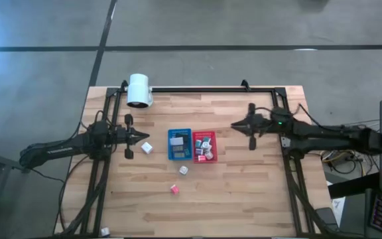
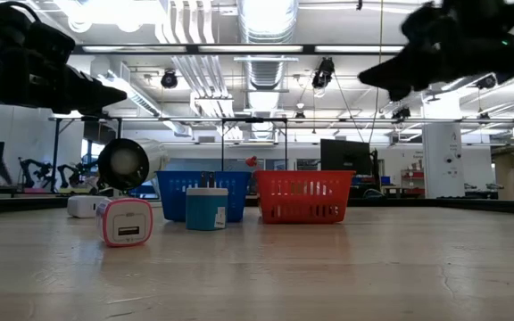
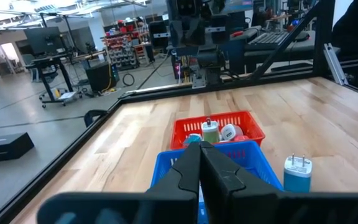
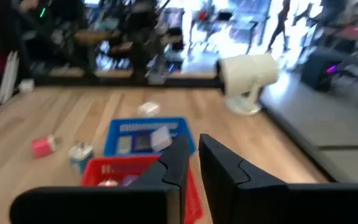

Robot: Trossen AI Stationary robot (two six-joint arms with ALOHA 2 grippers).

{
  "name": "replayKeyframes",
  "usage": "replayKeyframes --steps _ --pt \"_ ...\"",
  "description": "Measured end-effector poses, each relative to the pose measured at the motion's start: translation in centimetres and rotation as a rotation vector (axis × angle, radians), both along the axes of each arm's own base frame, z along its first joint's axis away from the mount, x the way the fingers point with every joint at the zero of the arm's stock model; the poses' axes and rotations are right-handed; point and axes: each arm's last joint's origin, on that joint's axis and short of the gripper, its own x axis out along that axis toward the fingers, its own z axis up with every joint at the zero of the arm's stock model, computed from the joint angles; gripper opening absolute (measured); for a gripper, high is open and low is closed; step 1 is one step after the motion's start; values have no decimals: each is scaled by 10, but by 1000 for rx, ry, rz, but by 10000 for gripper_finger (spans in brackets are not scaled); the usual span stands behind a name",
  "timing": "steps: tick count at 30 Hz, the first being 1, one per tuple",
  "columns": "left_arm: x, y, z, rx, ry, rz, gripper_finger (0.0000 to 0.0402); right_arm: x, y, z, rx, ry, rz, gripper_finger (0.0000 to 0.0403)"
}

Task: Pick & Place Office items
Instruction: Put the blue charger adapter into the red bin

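Right now both arms hang above the wooden table (image 1: 244,192) with nothing in their fingers. The left gripper (image 1: 142,136) is pinched shut, its two dark fingers pressed together, and it points toward the middle of the table; a small white cube (image 1: 147,147) lies just beside its tip and a little nearer the front edge, not touching it. Just past that tip stands the blue tray (image 1: 179,144), holding a few pale and dark pieces, and touching the blue tray's far side is the red tray (image 1: 204,146), crowded with little white and teal items. The right gripper (image 1: 234,125) comes in from the opposite side, aimed at the red tray and hanging near it; its fingers (image 4: 176,163) stand a narrow slit apart, holding nothing. Further from both grippers, toward the front of the table, a teal cube (image 1: 184,170) with two prongs stands upright, and a pink-edged cube (image 1: 174,188) sits a bit beyond it, nearer the front edge. From table height the pink one (image 2: 128,221) shows a slot in its white face, with the teal one (image 2: 207,208) just behind and beside it. A big white cylinder (image 1: 139,89) rests at the back edge, behind the left gripper and well apart from the trays.
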Motion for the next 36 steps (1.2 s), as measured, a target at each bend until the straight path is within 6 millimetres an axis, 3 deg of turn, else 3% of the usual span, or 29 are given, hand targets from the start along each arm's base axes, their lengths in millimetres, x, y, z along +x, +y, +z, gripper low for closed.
replayKeyframes --steps 7,14,19,22,28,36 --pt "0 0 0 -24 -1 3 12 66 15 18 -110 143 177 77" --pt "0 0 -3 -46 24 4 12 132 42 15 -210 329 360 150" --pt "0 0 -3 -45 26 4 12 177 49 10 -171 494 417 207" --pt "0 0 -3 -42 26 5 12 200 54 3 -181 553 556 230" --pt "0 0 -4 -57 39 6 12 240 76 -2 -268 574 756 253" --pt "0 0 -5 -67 48 10 12 272 89 -21 -321 638 810 256"
